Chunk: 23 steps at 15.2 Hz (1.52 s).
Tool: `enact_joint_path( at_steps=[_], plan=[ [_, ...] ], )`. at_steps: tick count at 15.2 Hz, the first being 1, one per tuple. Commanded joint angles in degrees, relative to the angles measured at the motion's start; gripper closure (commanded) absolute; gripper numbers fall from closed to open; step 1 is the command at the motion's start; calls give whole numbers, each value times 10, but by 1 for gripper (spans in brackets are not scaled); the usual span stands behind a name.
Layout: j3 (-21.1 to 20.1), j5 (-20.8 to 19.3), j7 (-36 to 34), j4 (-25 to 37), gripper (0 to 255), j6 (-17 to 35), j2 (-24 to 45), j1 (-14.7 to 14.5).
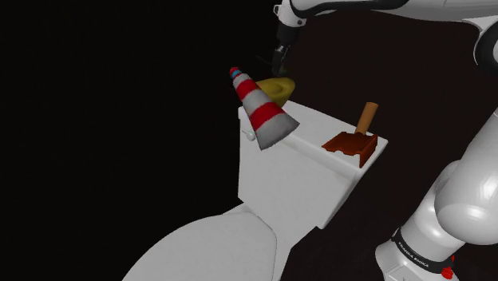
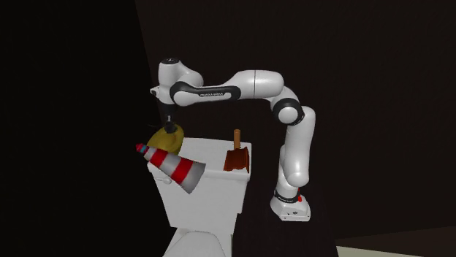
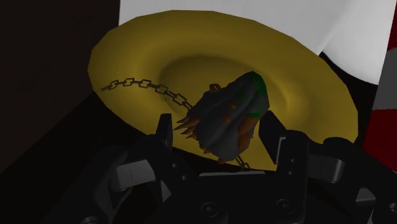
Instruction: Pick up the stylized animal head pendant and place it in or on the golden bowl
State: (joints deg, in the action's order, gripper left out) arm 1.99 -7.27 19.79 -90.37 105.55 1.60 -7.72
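The pendant (image 3: 226,118) is a dark animal head with orange spikes, a green patch and a thin chain. It sits clasped between my gripper's (image 3: 217,124) two black fingers, and its chain stretches out sideways over the golden bowl (image 3: 299,95). The bowl lies directly beneath, wide and shallow, at the far end of a white toilet tank. In the shoulder view my gripper (image 1: 279,57) hangs a little above the bowl (image 1: 281,88), with the chain poking out toward that view's left. In the second exterior view the gripper (image 2: 169,123) is just over the bowl (image 2: 164,137).
A red-and-white striped cone (image 1: 263,112) lies tilted on the tank lid (image 1: 319,132), close beside the bowl. A brown block with an upright wooden handle (image 1: 355,140) stands on the lid's near end. The toilet's seat (image 1: 215,247) is below. Black area surrounds the scene.
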Motion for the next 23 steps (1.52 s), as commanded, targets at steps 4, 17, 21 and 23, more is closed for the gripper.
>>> enact_joint_path(
  at_steps=[4,17,21,23],
  plan=[
    [0,-2,-5,-48,255,40,-7,0],
    [0,-2,-6,-62,0,53,-9,0],
    [-1,-2,-6,-47,0,34,-12,-1],
    [-3,-2,-6,-15,0,-2,-17,-3]
  ],
)
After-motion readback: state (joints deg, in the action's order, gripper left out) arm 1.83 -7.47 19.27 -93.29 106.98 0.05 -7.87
